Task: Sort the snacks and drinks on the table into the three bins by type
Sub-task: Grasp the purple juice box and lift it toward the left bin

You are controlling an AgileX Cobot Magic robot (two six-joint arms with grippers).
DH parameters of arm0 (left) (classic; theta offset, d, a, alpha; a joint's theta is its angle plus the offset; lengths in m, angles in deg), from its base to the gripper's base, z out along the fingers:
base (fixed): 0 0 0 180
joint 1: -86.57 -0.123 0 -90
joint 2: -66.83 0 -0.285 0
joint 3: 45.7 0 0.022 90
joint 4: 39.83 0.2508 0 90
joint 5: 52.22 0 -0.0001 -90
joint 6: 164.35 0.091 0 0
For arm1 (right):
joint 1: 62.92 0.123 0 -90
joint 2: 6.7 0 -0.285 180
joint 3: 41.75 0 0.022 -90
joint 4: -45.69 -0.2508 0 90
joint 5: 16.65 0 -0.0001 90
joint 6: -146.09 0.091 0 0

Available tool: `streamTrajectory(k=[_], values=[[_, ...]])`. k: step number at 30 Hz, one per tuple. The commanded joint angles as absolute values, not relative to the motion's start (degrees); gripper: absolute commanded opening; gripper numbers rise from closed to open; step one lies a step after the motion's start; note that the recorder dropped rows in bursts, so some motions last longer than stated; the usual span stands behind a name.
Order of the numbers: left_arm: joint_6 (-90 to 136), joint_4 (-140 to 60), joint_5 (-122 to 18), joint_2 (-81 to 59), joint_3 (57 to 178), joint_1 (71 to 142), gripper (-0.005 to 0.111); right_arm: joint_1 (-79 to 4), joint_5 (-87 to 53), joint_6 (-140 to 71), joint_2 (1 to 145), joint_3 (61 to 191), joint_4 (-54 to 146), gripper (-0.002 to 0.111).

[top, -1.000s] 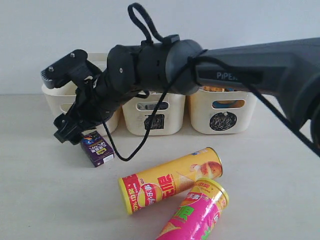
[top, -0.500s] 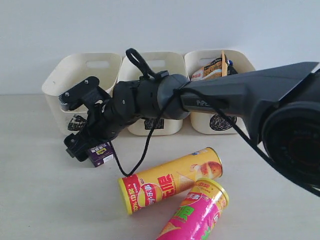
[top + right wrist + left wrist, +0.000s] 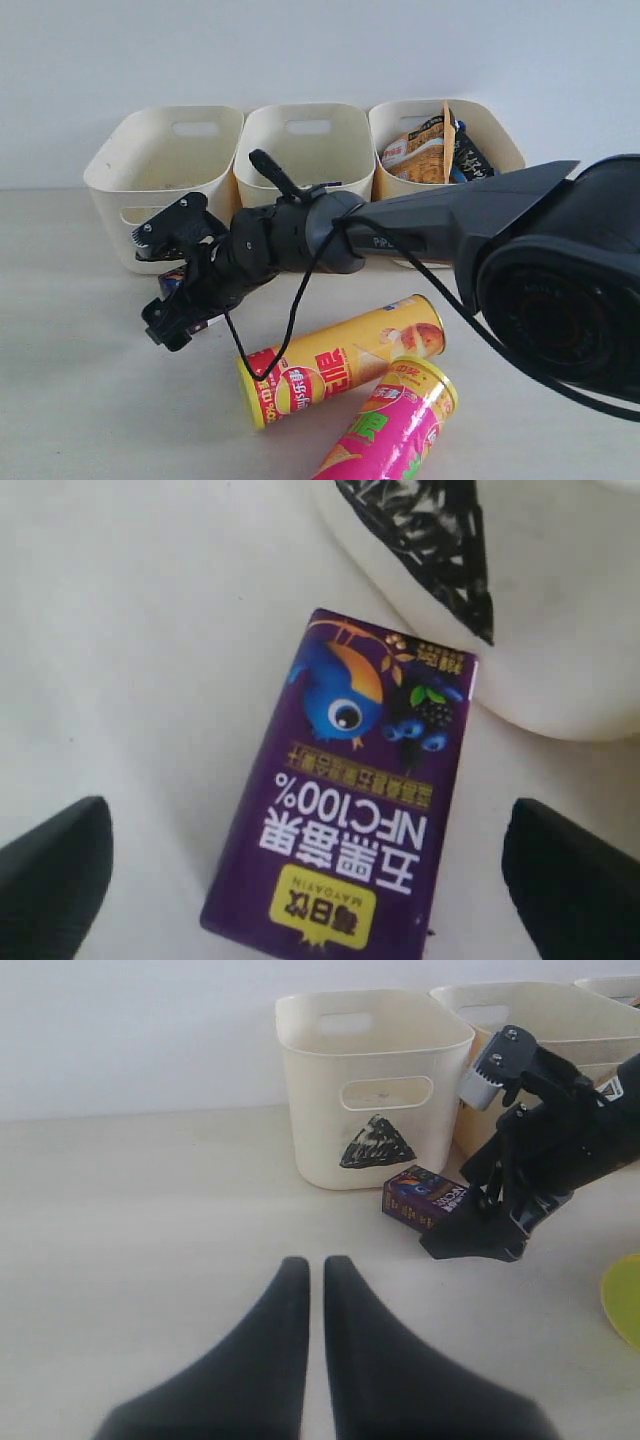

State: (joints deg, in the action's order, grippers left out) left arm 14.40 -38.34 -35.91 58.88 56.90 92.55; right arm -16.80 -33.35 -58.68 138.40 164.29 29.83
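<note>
Straddling the purple carton (image 3: 350, 790), the right tool (image 3: 312, 872) stood spread wide, its fingers clear of the carton on both sides. The carton lay flat on the tabletop (image 3: 150, 1240), just beside the front wall of the triangle bin (image 3: 320, 1110), near its black mark. The left tool (image 3: 313, 1270) hung high over bare tabletop, well apart from the triangle bin. Its fingers were pressed almost together with only a thin slit between them, and they held nothing. A yellow tube (image 3: 340, 360) and a pink tube (image 3: 390, 425) lay on their sides, touching each other, farther from the triangle bin than the carton. The third bin (image 3: 500, 140), farthest from the triangle bin, held an orange-brown bag (image 3: 425, 150) and a blue-black bag (image 3: 467, 157).
</note>
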Motion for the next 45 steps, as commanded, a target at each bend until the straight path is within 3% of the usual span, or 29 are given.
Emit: streamTrajectory(k=[1,3,5,6,7,8,9,45], values=[[13.90,-38.75,-36.23,59.05,57.09,92.42,0.004,-17.20,-31.88,-58.39,138.86,164.63,29.71,0.096],[13.90,-38.75,-36.23,59.05,57.09,92.42,0.004,-17.20,-31.90,-58.29,139.16,164.63,29.71,0.093],[13.90,-38.75,-36.23,59.05,57.09,92.42,0.004,-17.20,-31.90,-58.14,139.16,164.63,29.71,0.078],[13.90,-38.75,-36.23,59.05,57.09,92.42,0.004,-17.20,-32.03,-57.99,139.16,164.63,29.71,0.061],[13.90,-38.75,-36.23,59.05,57.09,92.42,0.004,-17.20,-32.30,-57.99,139.16,164.63,29.71,0.052],[13.90,-38.75,-36.23,59.05,57.09,92.42,0.004,-17.20,-33.28,-57.99,139.16,164.63,29.71,0.021],[13.90,-38.75,-36.23,59.05,57.09,92.42,0.004,-17.20,-33.96,-58.09,139.16,164.63,29.71,-0.001],[13.90,-38.75,-36.32,59.05,57.09,92.42,0.004,-17.20,-41.51,-59.44,124.96,164.63,30.07,0.000]])
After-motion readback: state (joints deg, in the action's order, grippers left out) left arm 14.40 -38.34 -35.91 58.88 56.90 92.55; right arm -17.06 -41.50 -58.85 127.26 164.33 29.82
